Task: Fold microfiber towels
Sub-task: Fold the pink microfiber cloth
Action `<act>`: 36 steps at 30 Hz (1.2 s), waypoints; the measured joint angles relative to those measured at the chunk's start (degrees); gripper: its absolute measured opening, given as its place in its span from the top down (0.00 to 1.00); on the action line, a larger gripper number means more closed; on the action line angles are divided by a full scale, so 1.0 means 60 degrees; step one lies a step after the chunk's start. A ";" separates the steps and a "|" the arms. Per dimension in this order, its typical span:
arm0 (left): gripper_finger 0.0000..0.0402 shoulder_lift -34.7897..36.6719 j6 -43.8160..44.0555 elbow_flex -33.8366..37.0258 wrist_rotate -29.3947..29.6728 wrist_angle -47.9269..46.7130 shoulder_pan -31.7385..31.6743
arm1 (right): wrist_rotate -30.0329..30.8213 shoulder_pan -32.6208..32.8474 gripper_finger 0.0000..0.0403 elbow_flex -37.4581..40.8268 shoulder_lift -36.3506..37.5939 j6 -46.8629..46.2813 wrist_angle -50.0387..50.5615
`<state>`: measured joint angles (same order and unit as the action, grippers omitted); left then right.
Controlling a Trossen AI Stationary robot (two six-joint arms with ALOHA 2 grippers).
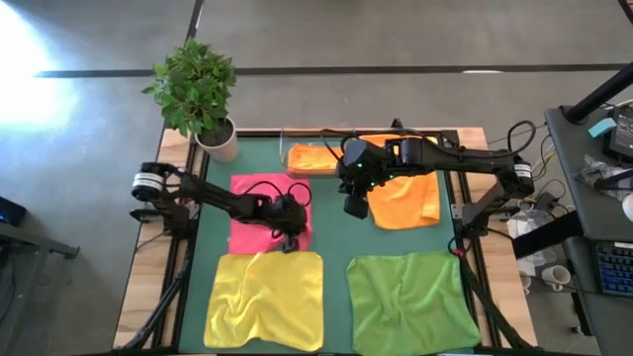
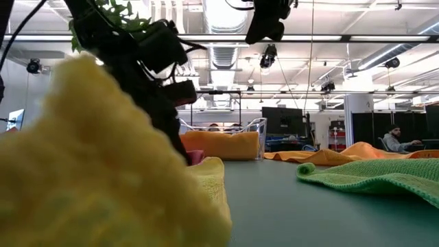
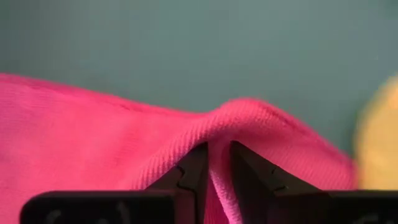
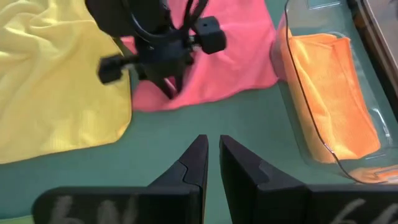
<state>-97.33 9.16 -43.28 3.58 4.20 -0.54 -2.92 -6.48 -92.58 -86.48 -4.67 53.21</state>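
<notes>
Left gripper is down at the near corner of the soft pink microfiber towel on the dark green table mat, pinching a ridge of it, while the right gripper hovers mid-table, fingers pressed together and empty.

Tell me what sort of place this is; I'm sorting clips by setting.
Probably an open-plan lab or office workspace: exposed ceiling ducts, rows of monitors with a seated person behind the table, and a cluttered desk beside the rig.
</notes>
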 joint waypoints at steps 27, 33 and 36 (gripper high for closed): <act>0.87 0.2677 0.0152 -0.0964 0.0327 -0.4544 0.0245 | 0.0293 0.1107 0.92 0.0435 -0.0004 -0.0139 0.0031; 0.87 0.3576 0.0161 -0.0966 0.0267 -0.6065 0.1164 | 0.0677 0.1698 0.92 0.1638 -0.0010 -0.0758 -0.0944; 0.87 0.3661 0.0322 -0.0962 0.0254 -0.6656 0.1508 | 0.0676 0.1929 0.92 0.2330 -0.0011 -0.1024 -0.1957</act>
<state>-75.36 11.09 -49.06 5.10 -35.73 8.50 1.14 5.10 -78.60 -86.54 -10.82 41.47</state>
